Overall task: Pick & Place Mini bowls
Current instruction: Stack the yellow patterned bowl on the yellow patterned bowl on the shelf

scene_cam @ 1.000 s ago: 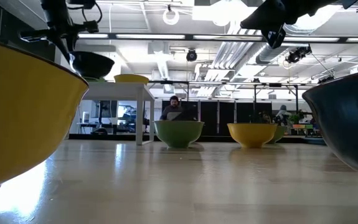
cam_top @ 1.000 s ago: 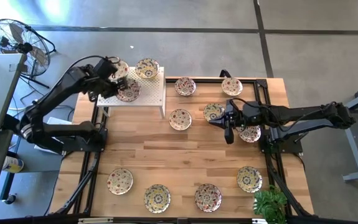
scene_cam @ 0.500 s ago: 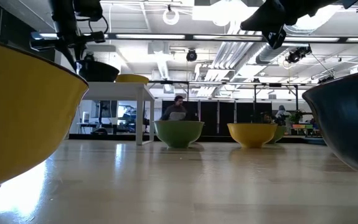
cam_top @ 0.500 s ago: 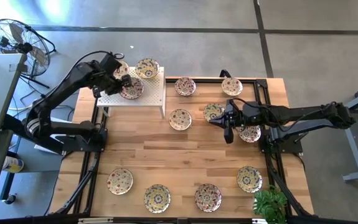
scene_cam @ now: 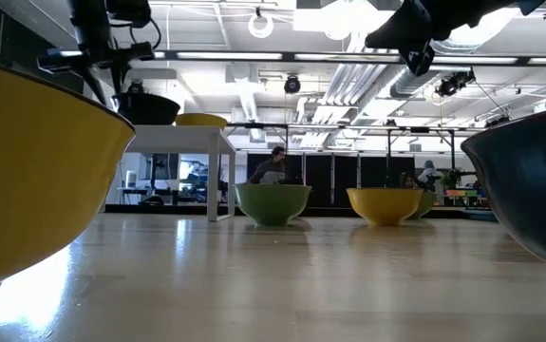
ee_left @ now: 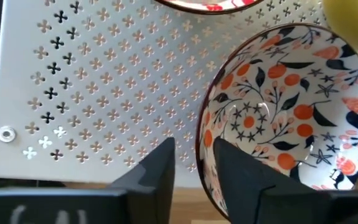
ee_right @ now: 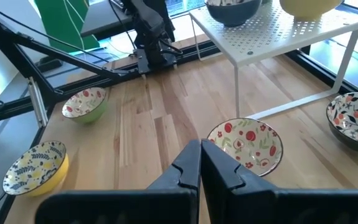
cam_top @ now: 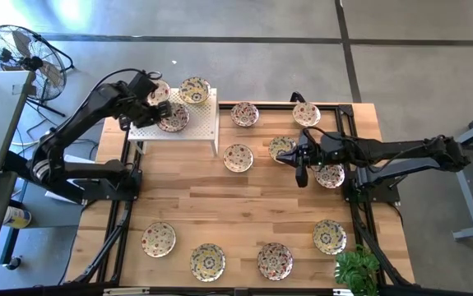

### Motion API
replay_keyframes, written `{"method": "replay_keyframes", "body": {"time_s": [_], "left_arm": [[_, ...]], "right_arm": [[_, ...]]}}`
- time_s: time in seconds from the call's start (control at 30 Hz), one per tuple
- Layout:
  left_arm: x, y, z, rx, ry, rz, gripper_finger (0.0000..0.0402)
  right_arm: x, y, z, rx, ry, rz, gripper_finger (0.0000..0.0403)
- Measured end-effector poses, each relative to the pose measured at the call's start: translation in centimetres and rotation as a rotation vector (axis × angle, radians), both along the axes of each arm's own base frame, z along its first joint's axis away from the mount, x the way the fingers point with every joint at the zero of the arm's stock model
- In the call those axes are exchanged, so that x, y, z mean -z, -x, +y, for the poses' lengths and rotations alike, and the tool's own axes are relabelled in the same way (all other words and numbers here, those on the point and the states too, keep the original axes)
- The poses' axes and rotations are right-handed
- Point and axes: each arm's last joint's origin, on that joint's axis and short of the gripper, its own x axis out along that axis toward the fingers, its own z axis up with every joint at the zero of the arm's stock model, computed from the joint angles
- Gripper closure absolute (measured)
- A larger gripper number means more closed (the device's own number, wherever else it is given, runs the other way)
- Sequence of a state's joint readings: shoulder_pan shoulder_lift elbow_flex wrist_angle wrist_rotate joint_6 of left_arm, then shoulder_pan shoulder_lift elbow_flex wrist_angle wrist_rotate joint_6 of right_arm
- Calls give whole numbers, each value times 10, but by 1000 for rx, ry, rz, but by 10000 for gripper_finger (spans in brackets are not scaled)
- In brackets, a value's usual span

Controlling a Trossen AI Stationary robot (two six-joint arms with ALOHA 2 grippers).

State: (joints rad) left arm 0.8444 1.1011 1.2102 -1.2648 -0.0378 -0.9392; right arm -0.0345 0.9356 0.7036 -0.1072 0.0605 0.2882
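Fingers of left pincer (ee_left: 194, 163) slightly apart, straddling rim of mini bowl (ee_left: 289, 106) on white rack (ee_left: 110, 87).

Cut off at the low view's left edge: a yellow bowl (scene_cam: 26, 171); at its right edge, a dark bowl (scene_cam: 529, 190). Cropped by the left wrist view's top: a red-rimmed bowl (ee_left: 213, 5). Half hidden under the right gripper (cam_top: 301, 175): a bowl (cam_top: 331, 176). Clipped at the high view's bottom: a plant (cam_top: 357, 271). Too small to make out: a seated person (scene_cam: 273, 166) beyond the bench (scene_cam: 282, 275).
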Motion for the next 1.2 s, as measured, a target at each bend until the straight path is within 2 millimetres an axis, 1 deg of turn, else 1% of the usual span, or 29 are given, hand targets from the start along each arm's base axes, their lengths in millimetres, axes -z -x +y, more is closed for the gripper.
{"method": "replay_keyframes", "body": {"time_s": [0.1, 0.2, 0.4, 0.47, 0.53, 0.63, 0.73, 0.77, 0.8, 0.87, 0.93, 1.07, 1.13, 1.2], "left_arm": [[-2, 2, -2, 12, -17, -2, 268], [-8, 5, -5, 27, -49, -6, 259], [-39, 14, -15, 131, -173, -4, 260], [-50, 16, -17, 201, -235, -19, 270], [-58, 16, -22, 273, -313, -46, 288], [-65, 8, -31, 374, -473, -116, 330], [-61, -5, -39, 508, -616, -195, 382], [-58, -10, -43, 545, -656, -225, 391], [-54, -14, -46, 576, -688, -256, 395], [-46, -21, -54, 635, -746, -318, 388], [-38, -28, -62, 696, -804, -377, 385], [-18, -46, -75, 810, -881, -462, 397], [-12, -51, -81, 846, -908, -480, 399], [-9, -54, -86, 870, -937, -490, 398]], "right_arm": [[0, 0, 0, 0, 0, 0, 403], [0, 0, 0, 1, 0, 0, 403], [-1, 0, -2, 19, 3, 8, 403], [-4, 1, -5, 33, 2, 21, 403], [-7, 2, -9, 54, 1, 43, 403], [-14, 6, -14, 142, -24, 85, 403], [-21, 11, -20, 273, -77, 126, 403], [-21, 13, -21, 314, -103, 140, 403], [-22, 15, -23, 352, -132, 157, 403], [-21, 20, -25, 433, -195, 199, 399], [-17, 27, -29, 533, -275, 260, 388], [-1, 43, -38, 740, -449, 401, 338], [10, 45, -44, 798, -510, 464, 306], [24, 44, -53, 834, -549, 489, 276]]}}
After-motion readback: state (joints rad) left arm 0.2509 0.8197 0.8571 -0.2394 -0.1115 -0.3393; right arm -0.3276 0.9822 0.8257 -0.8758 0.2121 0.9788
